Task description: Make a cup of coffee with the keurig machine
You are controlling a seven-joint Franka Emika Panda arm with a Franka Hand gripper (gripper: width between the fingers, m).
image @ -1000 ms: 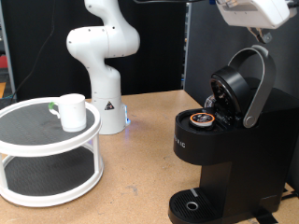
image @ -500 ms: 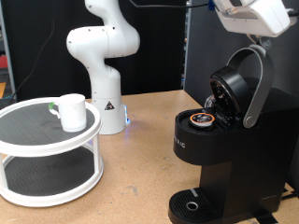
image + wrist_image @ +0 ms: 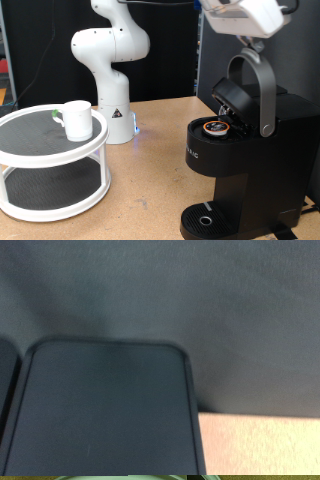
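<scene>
Closing the lid looks to be the step in hand: the keurig machine [image 3: 235,150] stands at the exterior view's right, pod loaded, lid raised. The gripper [image 3: 243,40] sits atop its handle [image 3: 255,85], finger spread untellable. The cup [image 3: 78,119] waits on the white stand [image 3: 55,165], well apart.

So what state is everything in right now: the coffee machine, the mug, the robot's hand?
keurig machine: lid partly raised, a pod sitting in its open chamber
pod: seated in the chamber, top showing
cup: upright on the white two-tier stand's top shelf, not under the machine
gripper: above the lid handle, holding nothing visible
</scene>
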